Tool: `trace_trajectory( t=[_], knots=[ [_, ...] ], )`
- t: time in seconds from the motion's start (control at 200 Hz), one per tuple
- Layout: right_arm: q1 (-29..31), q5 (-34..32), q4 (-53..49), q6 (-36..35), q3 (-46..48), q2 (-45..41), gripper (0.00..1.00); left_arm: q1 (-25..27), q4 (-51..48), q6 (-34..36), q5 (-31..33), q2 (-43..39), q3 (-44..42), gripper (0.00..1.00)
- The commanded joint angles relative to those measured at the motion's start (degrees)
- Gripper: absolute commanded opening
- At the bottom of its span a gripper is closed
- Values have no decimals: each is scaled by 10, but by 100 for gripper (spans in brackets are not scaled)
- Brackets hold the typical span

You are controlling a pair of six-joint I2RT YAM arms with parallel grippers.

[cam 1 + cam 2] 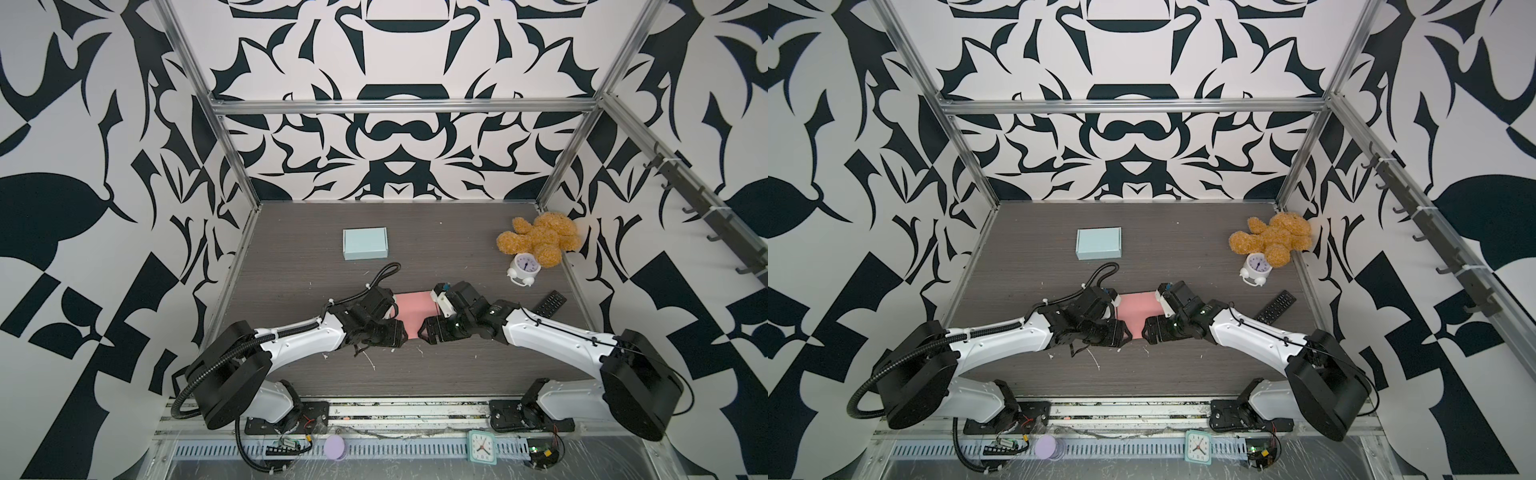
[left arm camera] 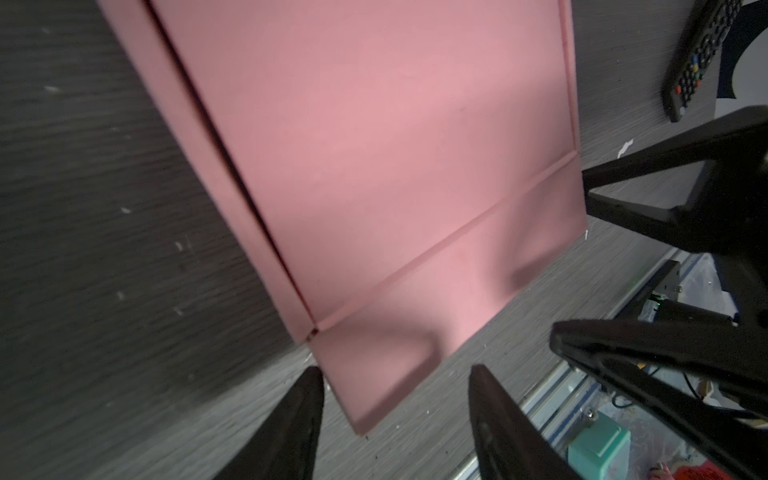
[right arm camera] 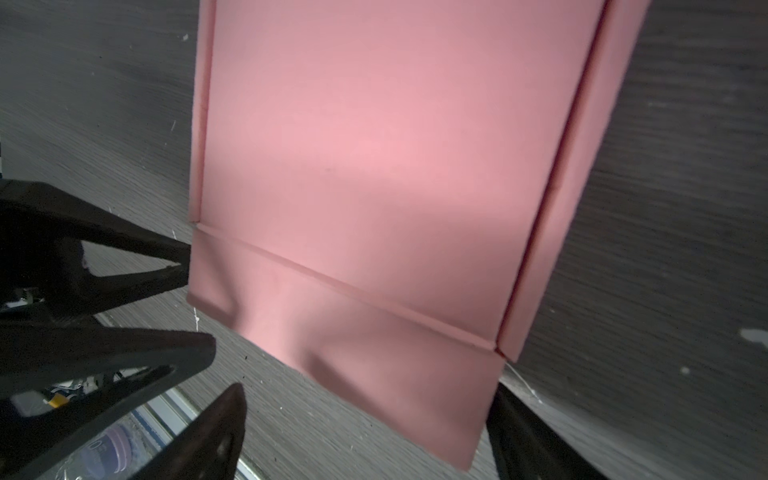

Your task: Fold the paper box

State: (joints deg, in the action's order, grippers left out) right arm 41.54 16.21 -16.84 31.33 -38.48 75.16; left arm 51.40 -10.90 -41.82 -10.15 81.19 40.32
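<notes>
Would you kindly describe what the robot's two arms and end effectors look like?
The left arm and right arm have white shells with round black joints. A ribbed black hose runs along the left arm; a thin black cable is tied along the right. The left end effector and right end effector have black, tapering fingers with triangular cut-outs.

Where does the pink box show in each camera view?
In a top view: pink box, near the centre, left of the remote.
In a top view: same place.
Left wrist: fills most of the picture; remote at a corner.
Right wrist: fills most of the picture; no remote.
Shared landmark: the remote.
</notes>
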Motion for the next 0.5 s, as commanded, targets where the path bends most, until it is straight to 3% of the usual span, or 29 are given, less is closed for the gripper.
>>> trace_trajectory(
  t=[0.0,0.31,0.495],
  knots=[
    [6,-15,7,3,2,-15,90,3,6,-5,3,-1,6,58],
    [9,-45,6,-12,3,4,90,3,22,-5,9,19,-1,54],
    [16,-45,7,-10,-1,7,89,3,26,-5,9,21,-2,56]
  ],
)
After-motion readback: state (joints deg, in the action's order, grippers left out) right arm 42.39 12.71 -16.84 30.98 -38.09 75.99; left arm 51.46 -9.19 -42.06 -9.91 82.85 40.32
